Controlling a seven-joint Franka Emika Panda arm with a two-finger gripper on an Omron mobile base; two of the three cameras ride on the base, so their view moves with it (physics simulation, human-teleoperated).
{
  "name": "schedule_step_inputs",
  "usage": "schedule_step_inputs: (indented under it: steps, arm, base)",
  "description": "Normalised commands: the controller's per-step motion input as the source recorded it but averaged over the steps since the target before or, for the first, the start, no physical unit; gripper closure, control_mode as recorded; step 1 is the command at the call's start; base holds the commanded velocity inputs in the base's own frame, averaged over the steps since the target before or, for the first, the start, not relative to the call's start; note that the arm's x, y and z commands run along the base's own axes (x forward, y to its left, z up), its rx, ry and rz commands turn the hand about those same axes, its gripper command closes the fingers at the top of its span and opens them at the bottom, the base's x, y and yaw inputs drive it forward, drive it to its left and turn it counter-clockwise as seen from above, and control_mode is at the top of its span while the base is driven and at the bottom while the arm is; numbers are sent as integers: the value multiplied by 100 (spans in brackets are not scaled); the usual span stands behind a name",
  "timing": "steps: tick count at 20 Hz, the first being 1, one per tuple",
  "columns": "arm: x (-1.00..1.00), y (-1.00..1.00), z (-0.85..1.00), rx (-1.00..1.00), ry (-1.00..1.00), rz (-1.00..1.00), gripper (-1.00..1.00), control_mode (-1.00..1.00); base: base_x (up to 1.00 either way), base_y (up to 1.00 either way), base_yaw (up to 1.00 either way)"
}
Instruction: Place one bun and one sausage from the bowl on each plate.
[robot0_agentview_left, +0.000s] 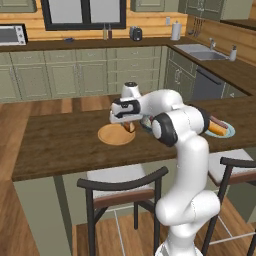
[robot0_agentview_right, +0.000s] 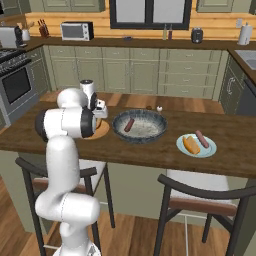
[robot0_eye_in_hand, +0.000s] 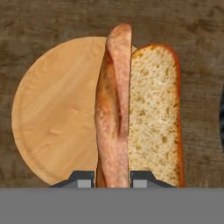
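A long split bun (robot0_eye_in_hand: 131, 109) hangs in my gripper (robot0_eye_in_hand: 112, 179), whose jaws are shut on its brown crust side, just above the tan wood plate (robot0_eye_in_hand: 52, 113). From the left base, the gripper (robot0_agentview_left: 127, 124) hovers over that bare plate (robot0_agentview_left: 112, 137). The dark patterned bowl (robot0_agentview_right: 145, 137) lies right of it and holds one sausage (robot0_agentview_right: 129, 125). The pale blue-green plate (robot0_agentview_right: 209, 149) carries a bun (robot0_agentview_right: 190, 144) and a sausage (robot0_agentview_right: 202, 138). My arm hides most of the bowl in the left base view.
The dark wooden island counter (robot0_agentview_left: 60, 145) has stools (robot0_agentview_left: 125, 187) tucked along its near edge. Two small items (robot0_agentview_right: 159, 108) sit near the counter's far edge behind the bowl.
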Motion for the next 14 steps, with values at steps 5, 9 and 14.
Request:
schedule_step_inputs:
  steps: [5,9,14]
  arm:
    - [28,0,-42,0,4,0,100,-100]
    - [23,0,-30,0,7,0,100,-100]
    - [16,8,-9,0,14,0,100,-100]
  base:
    - [0,0,0]
    - [0,0,0]
    - [0,0,0]
